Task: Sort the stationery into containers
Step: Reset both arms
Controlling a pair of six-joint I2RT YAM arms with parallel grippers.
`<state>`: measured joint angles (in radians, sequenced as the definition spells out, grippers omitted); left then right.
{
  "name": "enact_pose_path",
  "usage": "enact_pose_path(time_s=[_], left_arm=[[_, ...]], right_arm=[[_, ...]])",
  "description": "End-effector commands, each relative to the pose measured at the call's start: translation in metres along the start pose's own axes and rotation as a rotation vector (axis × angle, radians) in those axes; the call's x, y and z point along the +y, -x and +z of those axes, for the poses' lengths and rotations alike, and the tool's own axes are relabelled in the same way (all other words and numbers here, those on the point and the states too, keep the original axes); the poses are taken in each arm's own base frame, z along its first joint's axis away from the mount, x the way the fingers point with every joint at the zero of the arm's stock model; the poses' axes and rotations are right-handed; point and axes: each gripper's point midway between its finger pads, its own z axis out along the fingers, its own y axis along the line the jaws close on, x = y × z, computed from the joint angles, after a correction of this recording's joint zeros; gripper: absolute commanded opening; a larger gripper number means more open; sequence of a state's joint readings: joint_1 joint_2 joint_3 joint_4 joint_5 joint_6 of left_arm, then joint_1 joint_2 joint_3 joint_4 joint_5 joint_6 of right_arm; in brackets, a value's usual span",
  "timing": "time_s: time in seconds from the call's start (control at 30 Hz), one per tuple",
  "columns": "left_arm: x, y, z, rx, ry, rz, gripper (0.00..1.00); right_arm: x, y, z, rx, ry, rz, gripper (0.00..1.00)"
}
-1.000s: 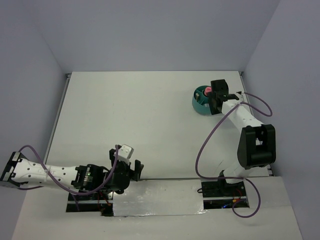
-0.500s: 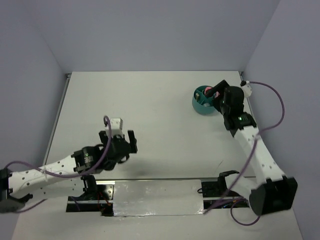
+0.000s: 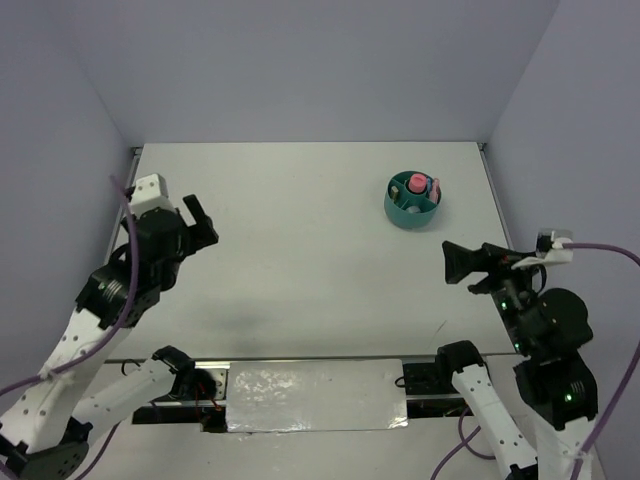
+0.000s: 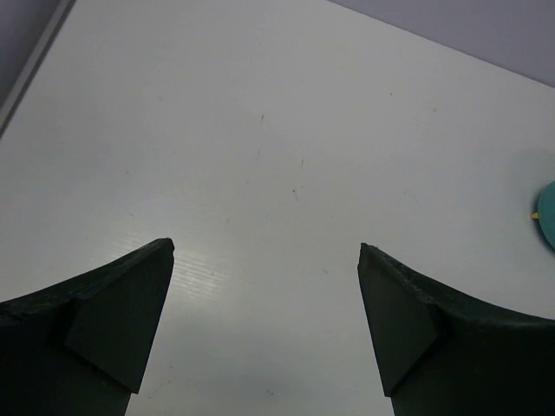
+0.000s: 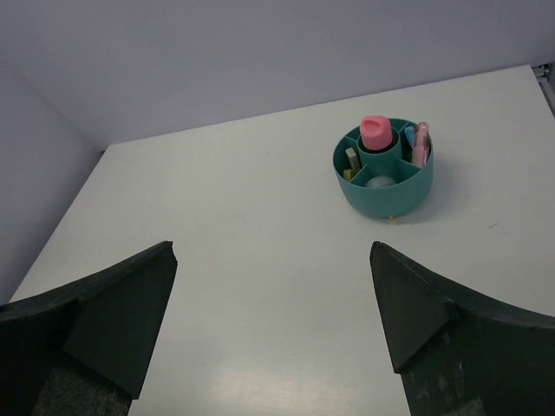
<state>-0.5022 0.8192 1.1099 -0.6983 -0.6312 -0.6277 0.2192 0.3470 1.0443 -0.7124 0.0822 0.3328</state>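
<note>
The teal round organizer stands at the far right of the table. In the right wrist view the organizer holds a pink tube upright in its centre cup. Its ring compartments hold a pink stick, a tan block and a white piece. My left gripper is open and empty, raised over the left side of the table. My right gripper is open and empty, raised and well to the near side of the organizer. Both wrist views show the jaws wide apart over bare table.
The white table is walled by grey panels on the left, back and right. A silver taped strip runs along the near edge between the arm bases. The organizer's rim just shows at the right edge of the left wrist view.
My right gripper has drawn back from the organizer toward the near right and risen. My left arm has swung up and to the far left.
</note>
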Motion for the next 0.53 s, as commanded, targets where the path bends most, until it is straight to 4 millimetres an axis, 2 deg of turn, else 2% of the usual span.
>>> enact_pose_path(time_s=[0.0,0.03,0.1,0.2,0.23,0.4,0.5], left_arm=[[0.031,0.007,-0.022,-0.044,0.045,0.068,0.99],[0.037,0.009,-0.03,-0.068,0.04,0.057,0.99],[0.046,0.0,-0.032,-0.066,0.04,0.075,0.99],[0.054,-0.014,-0.038,-0.072,0.014,0.06,0.99],[0.059,-0.024,-0.037,-0.073,0.01,0.058,0.99],[0.057,-0.021,-0.04,-0.105,-0.018,0.029,0.99],[0.057,-0.027,-0.037,-0.093,-0.02,0.035,0.99]], right_arm=[[-0.002,-0.017,-0.035,0.088,0.042,-0.107,1.0],[0.001,-0.017,-0.04,0.087,0.06,-0.112,1.0],[0.004,-0.017,-0.054,0.083,0.094,-0.135,1.0],[0.0,-0.023,-0.065,0.088,0.09,-0.135,1.0],[0.0,-0.025,-0.067,0.087,0.091,-0.132,1.0],[-0.004,-0.047,-0.061,0.106,0.1,-0.104,1.0],[-0.003,-0.055,-0.054,0.141,0.108,-0.095,1.0]])
